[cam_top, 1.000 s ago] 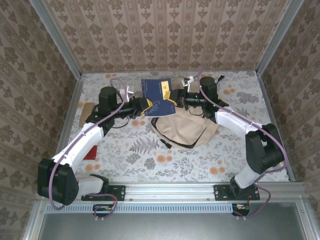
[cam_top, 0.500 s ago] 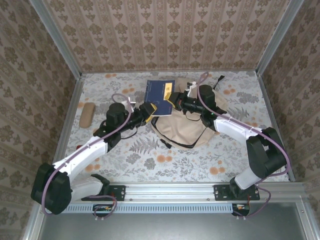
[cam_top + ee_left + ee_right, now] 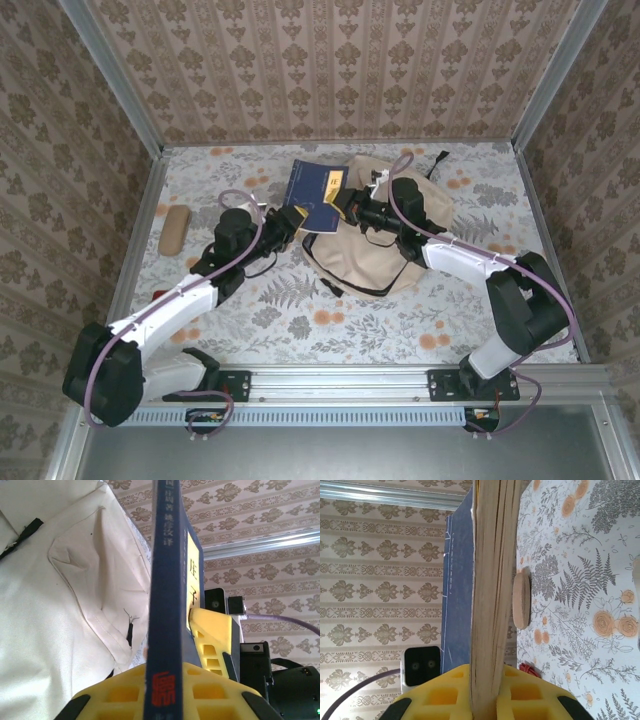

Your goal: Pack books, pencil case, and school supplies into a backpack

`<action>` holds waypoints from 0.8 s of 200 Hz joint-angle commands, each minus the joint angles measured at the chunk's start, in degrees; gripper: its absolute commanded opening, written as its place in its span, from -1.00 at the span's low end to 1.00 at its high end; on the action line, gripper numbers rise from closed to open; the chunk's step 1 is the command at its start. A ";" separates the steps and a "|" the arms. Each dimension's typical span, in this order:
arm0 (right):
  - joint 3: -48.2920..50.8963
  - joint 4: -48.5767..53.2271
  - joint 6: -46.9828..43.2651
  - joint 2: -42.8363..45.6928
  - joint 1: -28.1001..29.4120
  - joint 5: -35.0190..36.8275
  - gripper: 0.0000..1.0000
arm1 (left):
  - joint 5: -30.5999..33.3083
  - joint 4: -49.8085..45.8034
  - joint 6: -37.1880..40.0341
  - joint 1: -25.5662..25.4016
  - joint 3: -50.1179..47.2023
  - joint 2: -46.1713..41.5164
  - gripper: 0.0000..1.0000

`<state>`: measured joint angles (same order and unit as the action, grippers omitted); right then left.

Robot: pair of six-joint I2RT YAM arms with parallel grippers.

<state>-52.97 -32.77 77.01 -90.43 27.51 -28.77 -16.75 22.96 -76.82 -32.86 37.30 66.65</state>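
Left gripper [image 3: 292, 215] and right gripper [image 3: 339, 199] both pinching navy book [image 3: 318, 183] over backpack [image 3: 372, 258], frame centre; pencil case [image 3: 174, 230] lying mid-left, waiting; packing seemingly far from done.

The book [image 3: 315, 185] has a matt navy paper cover, and its page edges are bare, slightly rough paper. The backpack [image 3: 370, 255] is matt beige woven cloth with stitched seams. The fingers [image 3: 210, 687] are smooth yellow moulded plastic. The table [image 3: 300, 310] has a matt printed surface. The near rail [image 3: 340, 378] is brushed metal.
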 commanded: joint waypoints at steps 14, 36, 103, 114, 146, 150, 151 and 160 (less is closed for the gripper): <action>-2.36 13.01 -10.16 2.03 0.18 -1.98 -0.07 | 1.37 -0.56 1.32 1.90 -0.71 -0.65 -0.90; -7.75 37.24 -25.39 3.62 0.52 4.66 0.47 | 2.00 -7.16 4.22 3.62 -0.96 -3.50 -0.91; -13.88 69.33 -49.75 1.57 5.03 24.67 0.48 | 1.64 -31.34 15.18 14.27 -0.52 -15.19 -0.89; -14.79 70.91 -51.12 0.10 6.41 25.72 0.45 | 0.79 -33.75 16.13 15.70 -0.24 -16.02 -0.89; -16.65 71.24 -51.65 -4.00 8.69 24.52 0.27 | -1.38 -36.26 17.22 18.11 -0.12 -16.99 -0.89; -16.93 71.15 -51.70 -4.58 8.85 24.11 0.23 | -1.58 -36.30 17.31 18.25 -0.12 -16.98 -0.89; -17.05 71.17 -51.65 -4.71 8.87 23.98 0.22 | -1.60 -36.31 17.31 18.30 -0.12 -16.94 -0.89; -17.74 71.28 -51.76 -5.78 9.06 23.06 0.16 | -2.01 -36.58 17.31 18.53 -0.13 -16.79 -0.89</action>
<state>-67.94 34.39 28.34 -93.43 36.05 -6.37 -16.21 -11.57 -62.50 -15.20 36.12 50.87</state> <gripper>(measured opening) 0.612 0.126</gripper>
